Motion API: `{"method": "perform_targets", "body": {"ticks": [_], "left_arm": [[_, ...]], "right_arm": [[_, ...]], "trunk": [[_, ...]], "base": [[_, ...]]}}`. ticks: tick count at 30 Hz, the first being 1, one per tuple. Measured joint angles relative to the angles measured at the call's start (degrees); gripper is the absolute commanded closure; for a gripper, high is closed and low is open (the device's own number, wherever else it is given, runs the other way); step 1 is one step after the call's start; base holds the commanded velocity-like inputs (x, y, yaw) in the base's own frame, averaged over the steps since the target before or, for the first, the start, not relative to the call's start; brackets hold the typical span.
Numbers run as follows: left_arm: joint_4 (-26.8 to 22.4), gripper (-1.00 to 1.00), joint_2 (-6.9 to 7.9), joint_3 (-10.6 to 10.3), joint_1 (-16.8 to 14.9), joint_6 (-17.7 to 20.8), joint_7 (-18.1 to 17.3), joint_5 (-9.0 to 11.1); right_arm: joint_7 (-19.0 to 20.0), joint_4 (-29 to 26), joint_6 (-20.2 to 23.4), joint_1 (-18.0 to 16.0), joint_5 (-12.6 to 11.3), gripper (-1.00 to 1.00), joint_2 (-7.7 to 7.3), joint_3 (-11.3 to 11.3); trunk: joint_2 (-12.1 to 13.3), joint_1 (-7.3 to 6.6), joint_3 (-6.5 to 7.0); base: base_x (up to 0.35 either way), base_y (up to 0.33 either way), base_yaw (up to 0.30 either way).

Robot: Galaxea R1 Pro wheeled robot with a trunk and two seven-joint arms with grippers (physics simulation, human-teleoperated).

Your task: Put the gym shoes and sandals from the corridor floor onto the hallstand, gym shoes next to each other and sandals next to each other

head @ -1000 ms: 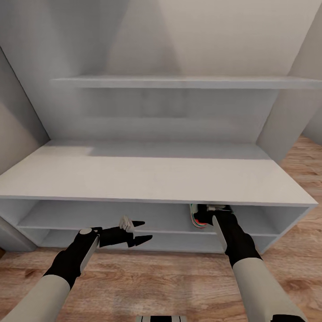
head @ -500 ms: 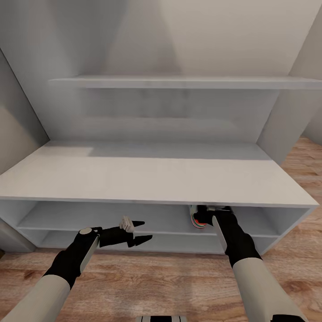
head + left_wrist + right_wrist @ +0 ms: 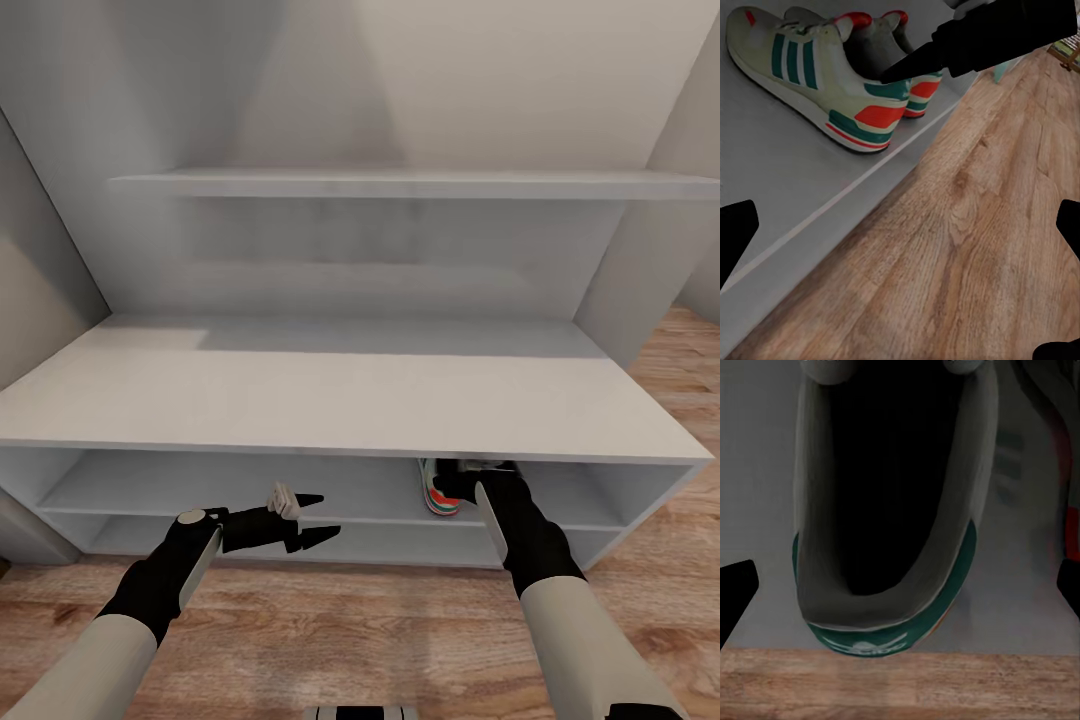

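**Robot reaching into a low shoe rack where two sneakers sit**

A long, low white-grey shoe rack stands against a pale wall, with a flat bare top and two open shelves beneath. A thin wall shelf hangs above it. Light-brown wood plank floor runs in front.

The right arm reaches into the rack's upper open shelf, towards its right side. The right gripper is at the heel of a sneaker there; the rack's top hides the fingers, so I cannot tell whether it grips the shoe. The right wrist view looks straight down into that shoe's dark opening.

The left wrist view shows two cream sneakers with green stripes and red-orange heels side by side on the shelf: the nearer sneaker and a second sneaker behind it.

The left gripper hovers in front of the rack above the floor, fingers spread and holding nothing.
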Motion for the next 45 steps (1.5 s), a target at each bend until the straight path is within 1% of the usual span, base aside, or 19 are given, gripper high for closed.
{"method": "perform_targets", "body": {"ticks": [6, 30, 45], "left_arm": [[0.0, -1.00, 0.00, 0.0, 0.0, -0.1, 0.0, 0.0], [0.0, -1.00, 0.09, 0.0, 0.0, 0.0, 0.0, 0.0], [0.0, -1.00, 0.10, 0.0, 0.0, 0.0, 0.2, -0.1]], "right_arm": [[0.0, 0.0, 0.0, 0.0, 0.0, -1.00, -0.02, 0.0], [0.2, 0.0, 0.0, 0.1, 0.1, -1.00, 0.05, 0.2], [0.2, -0.3, 0.1, 0.7, 0.1, -1.00, 0.07, 0.3]], "trunk": [[0.0, 0.02, 0.00], [0.0, 0.03, 0.00], [0.0, 0.00, 0.00]], "base": [[-0.117, 0.000, 0.000], [-0.328, 0.000, 0.000], [-0.037, 0.000, 0.000]]}}
